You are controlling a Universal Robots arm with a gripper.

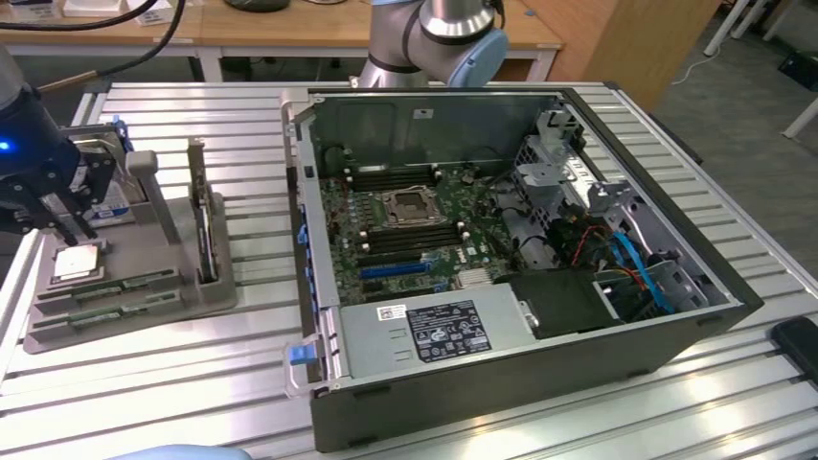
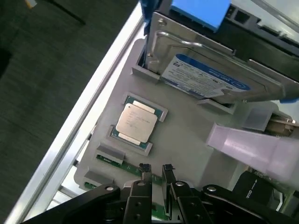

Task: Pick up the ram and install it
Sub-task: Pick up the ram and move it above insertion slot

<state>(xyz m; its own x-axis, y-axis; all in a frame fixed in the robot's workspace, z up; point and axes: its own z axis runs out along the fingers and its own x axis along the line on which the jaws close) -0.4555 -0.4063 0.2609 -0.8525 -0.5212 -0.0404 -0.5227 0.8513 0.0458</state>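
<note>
Grey plastic holder [image 1: 192, 287] sits on the slatted alu table [image 1: 511, 431]; all places below are given relative to this holder.

- Ram [image 1: 122, 286] [image 2: 126, 166]: green stick lying in a slot at the holder's low end, just beside the CPU chip [image 1: 77, 261] [image 2: 136, 122]. Not lifted.
- 2nd green stick [image 1: 109, 312] lies in the next slot, at the holder's outer edge, parallel to the 1st.
- CPU chip rests flat in its square recess mid-holder, btwn the ram slots and the HDD.
- HDD [image 1: 109, 182] [image 2: 205, 79], silver w/ blue-white label, stands upright in a bracket at the holder's far end, opposite the ram.
- Thin dark card [image 1: 198, 216] stands on edge along the holder's side nearest the PC case.
- Gripper [image 1: 71, 235] [image 2: 156, 169] hangs over the holder's CPU/ram end. Its 2 fingers are a narrow gap apart w/ nothing btwn them. In the wrist view the tips line up over the ram; in the exterior view they sit above the holder, clear of the parts.
- PC case [image 1: 511, 383] lies open on its side just beside the holder, mobo [image 1: 409, 230] facing up, CPU socket [image 1: 406, 203] near its middle.
</note>
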